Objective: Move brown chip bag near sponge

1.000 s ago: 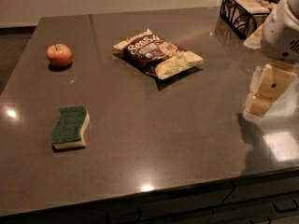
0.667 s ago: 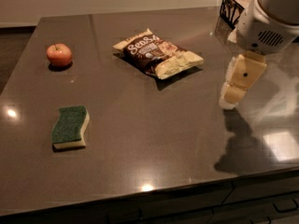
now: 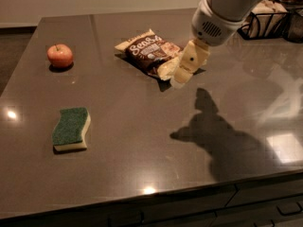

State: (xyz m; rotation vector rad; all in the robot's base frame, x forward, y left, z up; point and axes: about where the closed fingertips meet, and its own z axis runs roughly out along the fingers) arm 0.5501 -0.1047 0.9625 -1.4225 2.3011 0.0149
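Note:
The brown chip bag (image 3: 150, 52) lies on the dark table, back centre, dark brown middle with white script and cream ends. The sponge (image 3: 71, 128), green top over yellow foam, lies at the front left, well apart from the bag. My gripper (image 3: 182, 77) hangs from the white arm (image 3: 222, 11) at the upper right, its cream fingers over the bag's right end, covering part of it.
A red apple (image 3: 60, 56) sits at the back left. A black wire basket (image 3: 267, 19) with pale packets stands at the back right. The arm's shadow (image 3: 218, 136) falls on the table's right front. The table's front edge (image 3: 142, 205) runs along the bottom.
The arm and gripper have swept left from the table's right side to the bag's right end. The bag, sponge and apple have not moved.

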